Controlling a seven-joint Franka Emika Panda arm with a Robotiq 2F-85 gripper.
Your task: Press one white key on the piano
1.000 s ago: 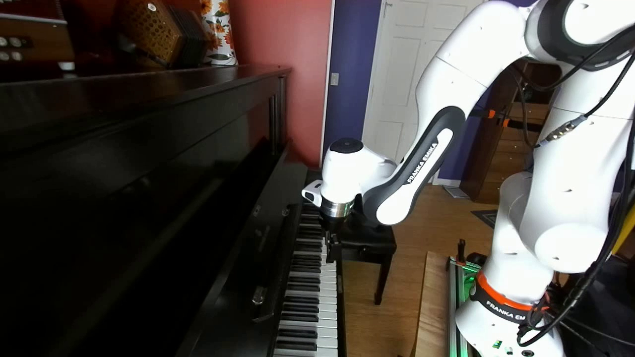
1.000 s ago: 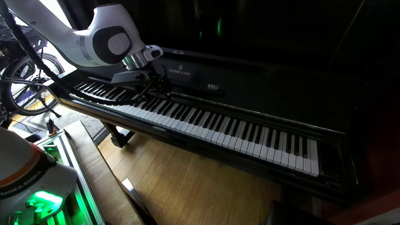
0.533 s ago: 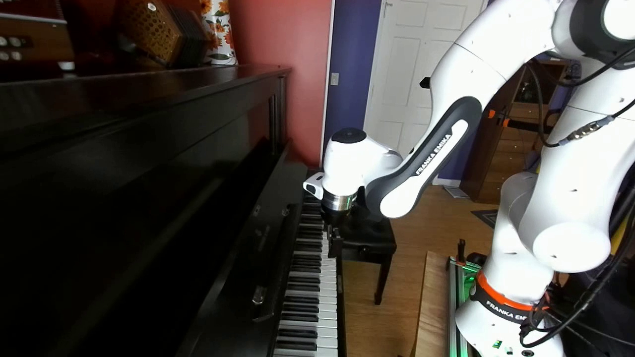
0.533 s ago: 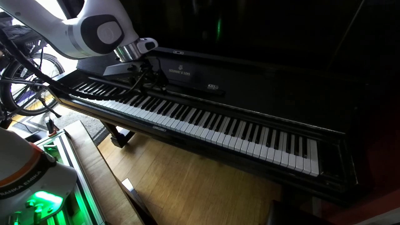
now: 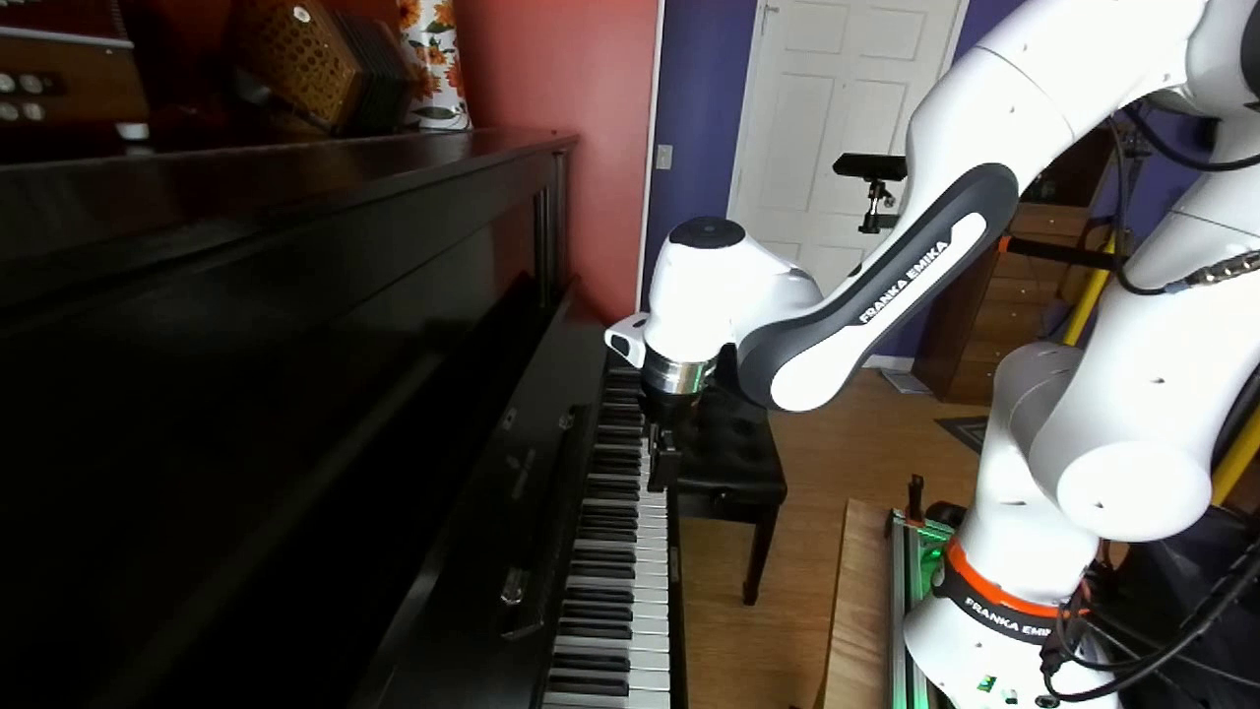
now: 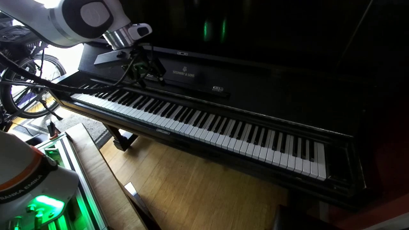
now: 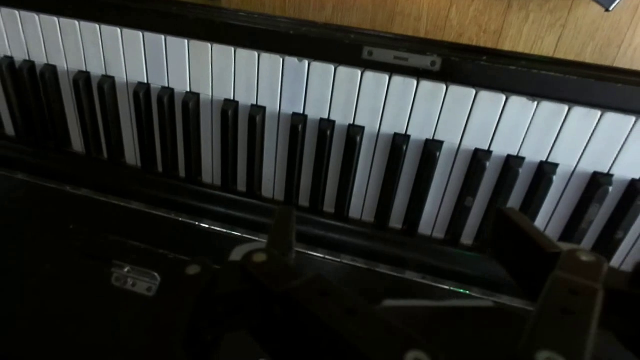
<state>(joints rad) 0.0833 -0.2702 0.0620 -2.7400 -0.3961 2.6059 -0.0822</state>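
Over the last second the tool (image 7: 395,220) climbs: in both exterior views it sits higher than in the earlier pictures, further off from the piano (image 6: 236,99). Its two fingers (image 7: 282,231) are spread wide, with nothing held between them. This could be a retreat after a press or the start of a new try; the pictures do not settle which. None of the white keys (image 7: 345,90) looks sunk, so at this instant nothing seems to be pressed.

The piano's keys run in a long row below the tool. In the wrist view their broad front ends lie beyond the fingers; one finger overlaps the dark strip (image 7: 235,209) behind the row, the other the rear ends of some keys. If a press is yet to come, the tool probably needs to shift toward those front ends, narrow, and drop, since spread fingers could strike two keys
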